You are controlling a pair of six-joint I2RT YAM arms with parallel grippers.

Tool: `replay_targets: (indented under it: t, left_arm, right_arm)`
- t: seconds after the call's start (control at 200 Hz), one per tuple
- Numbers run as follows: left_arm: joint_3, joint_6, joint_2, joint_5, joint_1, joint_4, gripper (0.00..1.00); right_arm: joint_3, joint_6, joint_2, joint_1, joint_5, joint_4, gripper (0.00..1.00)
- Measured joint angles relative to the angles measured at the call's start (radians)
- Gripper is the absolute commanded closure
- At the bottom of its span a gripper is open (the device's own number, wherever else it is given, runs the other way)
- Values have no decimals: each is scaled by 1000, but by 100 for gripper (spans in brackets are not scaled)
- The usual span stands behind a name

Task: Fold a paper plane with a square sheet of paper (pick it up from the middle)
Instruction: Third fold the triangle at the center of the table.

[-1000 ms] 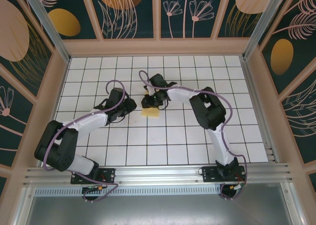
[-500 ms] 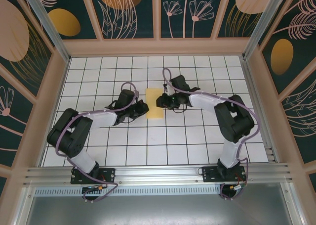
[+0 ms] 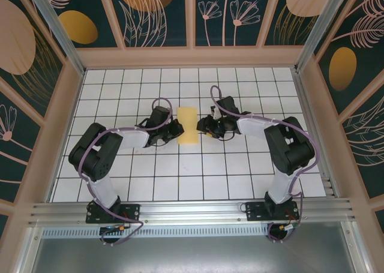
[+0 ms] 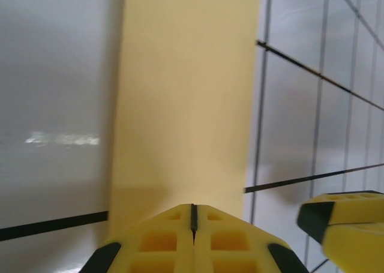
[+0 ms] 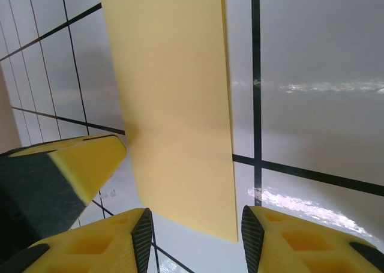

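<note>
Paper, a narrow pale-yellow rectangle, lies flat near the middle of the worktop, between the two sets of jaws. The worktop is white and ruled with a black grid. It is fenced by walls of dark teal panels painted with gold leaves and flowers, set in light wooden frames. A metal rail runs along the near edge, where both arms are bolted.

The left arm rises from its base, bends, and reaches inward to the paper's left long edge. The right arm mirrors it, reaching to the right long edge. Both arms are white and black, with a lilac cable looped along them. From above, the left jaws sit just beside the paper's left side and the right jaws just beside its right side.

The left wrist view shows the left jaws shut, their yellow fingers pressed together along a thin seam. Their tips are at the paper's near edge, and whether they touch it cannot be told. The right wrist view shows the right jaws partly open and holding nothing. Their fingers stand apart, with the paper's corner lying just in front of the gap.
</note>
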Motion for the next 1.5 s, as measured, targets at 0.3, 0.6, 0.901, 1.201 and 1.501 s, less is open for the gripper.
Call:
replay_targets:
  t: [0.3,0.6,0.901,1.201,1.501]
  left_arm:
    - [0,-13,31,-40,0,-28,95]
    - [0,-45,31,-45,0,-29,96]
    - [0,-53,34,-40,3,-26,96]
    - [0,-53,36,-27,6,-24,96]
    - [0,-53,36,-16,6,-18,94]
  right_arm:
    - [-1,18,19,5,-6,4,54]
    - [-1,18,59,31,-7,-15,54]
    - [0,23,63,47,-32,-19,60]
    - [0,37,64,69,-56,-17,64]
    - [-21,136,64,68,-55,65,93]
